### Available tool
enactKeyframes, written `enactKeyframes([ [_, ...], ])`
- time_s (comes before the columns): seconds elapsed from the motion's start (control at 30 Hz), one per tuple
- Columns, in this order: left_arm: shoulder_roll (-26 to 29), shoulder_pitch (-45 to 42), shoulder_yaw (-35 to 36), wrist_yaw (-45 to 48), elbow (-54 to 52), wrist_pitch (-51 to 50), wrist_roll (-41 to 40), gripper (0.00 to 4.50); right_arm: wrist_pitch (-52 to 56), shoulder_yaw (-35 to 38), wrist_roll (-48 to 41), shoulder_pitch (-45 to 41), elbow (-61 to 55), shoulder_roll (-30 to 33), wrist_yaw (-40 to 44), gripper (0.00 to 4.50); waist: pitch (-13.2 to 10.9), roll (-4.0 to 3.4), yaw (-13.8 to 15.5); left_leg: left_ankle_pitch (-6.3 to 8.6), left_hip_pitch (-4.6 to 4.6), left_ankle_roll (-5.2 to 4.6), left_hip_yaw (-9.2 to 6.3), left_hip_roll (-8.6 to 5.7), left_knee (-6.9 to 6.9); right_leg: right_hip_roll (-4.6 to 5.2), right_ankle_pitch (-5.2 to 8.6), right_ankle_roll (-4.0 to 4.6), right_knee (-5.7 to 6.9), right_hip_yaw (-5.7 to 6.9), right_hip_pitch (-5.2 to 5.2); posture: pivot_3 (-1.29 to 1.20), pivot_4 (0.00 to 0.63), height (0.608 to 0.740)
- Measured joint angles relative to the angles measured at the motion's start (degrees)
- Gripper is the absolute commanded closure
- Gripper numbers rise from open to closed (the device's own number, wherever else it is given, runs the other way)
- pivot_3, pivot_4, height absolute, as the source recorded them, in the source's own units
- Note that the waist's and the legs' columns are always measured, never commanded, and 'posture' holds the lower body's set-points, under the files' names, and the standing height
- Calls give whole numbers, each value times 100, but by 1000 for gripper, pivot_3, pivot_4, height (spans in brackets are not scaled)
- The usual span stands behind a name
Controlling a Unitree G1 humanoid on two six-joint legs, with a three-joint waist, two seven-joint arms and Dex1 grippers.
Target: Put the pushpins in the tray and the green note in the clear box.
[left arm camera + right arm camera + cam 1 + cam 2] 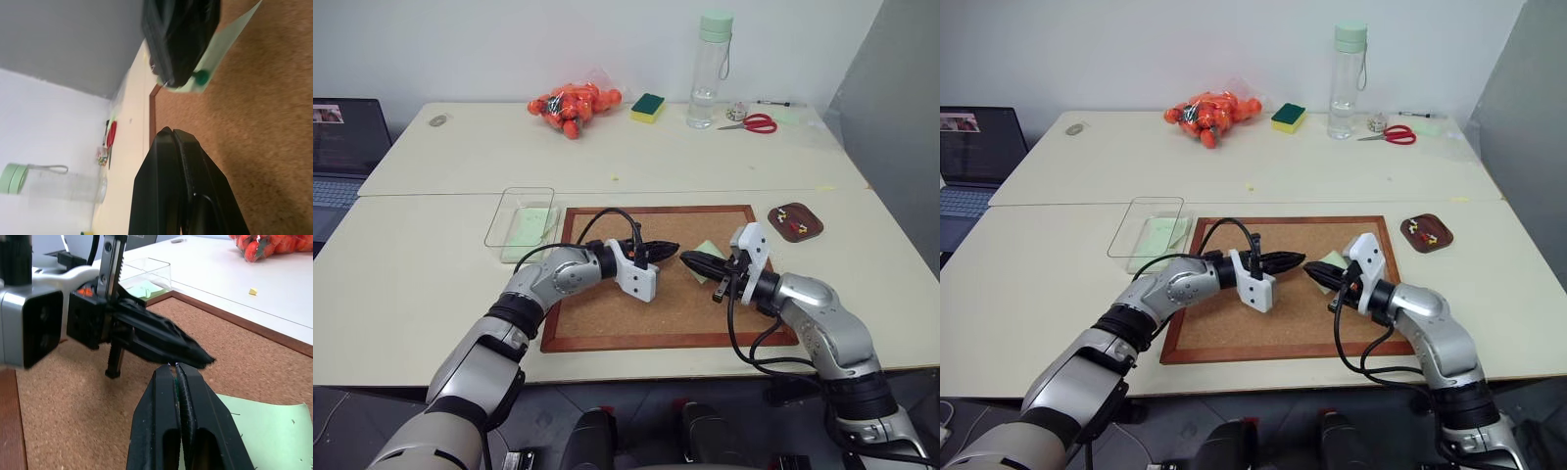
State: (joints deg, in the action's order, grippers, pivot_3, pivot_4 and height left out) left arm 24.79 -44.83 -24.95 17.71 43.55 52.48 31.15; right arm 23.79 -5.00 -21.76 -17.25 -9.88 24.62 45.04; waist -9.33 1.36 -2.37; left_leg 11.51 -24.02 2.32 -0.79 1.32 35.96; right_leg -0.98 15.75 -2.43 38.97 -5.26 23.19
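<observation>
Both arms meet over the cork board (607, 304) at the centre of the frame. The left gripper (670, 247) has its fingers pressed together, holding nothing, tips pointing right toward the right gripper (689, 258). Its fingers are together too, holding the green note (266, 431) above the board just right of centre. A dark green pushpin (200, 76) sits by the note's edge, right at the right gripper's tips. The tray (795, 221) lies on the tabletop at centre right, small pins inside. The clear box (521, 222) rests left of the board, a pale green sheet in it.
</observation>
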Motion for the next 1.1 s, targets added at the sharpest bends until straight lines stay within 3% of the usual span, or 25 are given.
enactKeyframes([
  [0.1,-107,199,247,254,-33,-345,-596,4135,64,172,-121,-222,116,49,32,4500,0,0,-10,0,1,0,1,6,0,0,0,1,2,-1,0,0,150,740],
  [0.17,-382,539,608,880,-369,-1099,-1719,3735,208,437,-292,-480,241,-64,-138,4500,0,0,-7,0,-1,0,-1,15,1,1,0,1,3,3,0,0,150,740],
  [0.2,-403,561,638,928,-400,-1171,-1807,3552,218,454,-308,-496,251,-79,-160,4500,0,0,-8,0,-1,0,-2,15,1,1,-1,1,3,2,0,0,150,740],
  [0.37,-798,1246,1263,1684,-1841,-3326,-3707,2639,441,917,-544,-809,449,-549,-911,4500,0,0,-25,0,-2,0,-12,20,1,1,-1,2,7,8,0,0,150,740],
  [0.53,-1019,2015,1532,1702,-3149,-4946,-4538,1782,438,1078,-533,-902,555,-832,-1434,4500,0,-1,-52,0,-1,0,-16,22,2,2,-2,4,8,6,-1,0,150,740],
  [0.93,-1404,2251,1529,1390,-3990,-5914,-4562,1782,653,1275,-688,-1148,595,-1148,-2004,4500,0,-1,-48,0,0,0,-13,16,4,0,-1,3,7,6,-3,0,150,740],
  [1.1,-1785,2345,1459,1286,-4136,-6094,-4578,1782,679,1714,-889,-1423,652,-1825,-2877,4500,1,-1,-59,0,0,0,-12,17,3,1,-2,3,7,3,-3,0,150,740],
])
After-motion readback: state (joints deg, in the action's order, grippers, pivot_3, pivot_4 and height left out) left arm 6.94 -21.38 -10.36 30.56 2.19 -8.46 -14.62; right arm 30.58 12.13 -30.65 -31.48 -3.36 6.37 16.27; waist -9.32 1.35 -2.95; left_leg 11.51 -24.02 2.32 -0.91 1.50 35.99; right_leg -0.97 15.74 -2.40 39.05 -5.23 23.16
